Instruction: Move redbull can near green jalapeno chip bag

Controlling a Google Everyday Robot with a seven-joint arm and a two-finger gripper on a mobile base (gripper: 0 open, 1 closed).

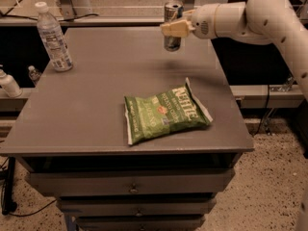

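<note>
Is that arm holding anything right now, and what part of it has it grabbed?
Yes. The gripper holds the can upright, its fingers closed around the can's middle, from the side.

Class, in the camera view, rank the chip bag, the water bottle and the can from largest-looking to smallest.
1. Chip bag, nearest the camera.
2. Water bottle, at the far left corner.
3. Can, partly hidden by the end effector gripping it above the table's far side.

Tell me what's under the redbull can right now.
The claw grips the redbull can above the far side of the table. Beneath it only bare grey surface shows; the can's underside is hidden.
</note>
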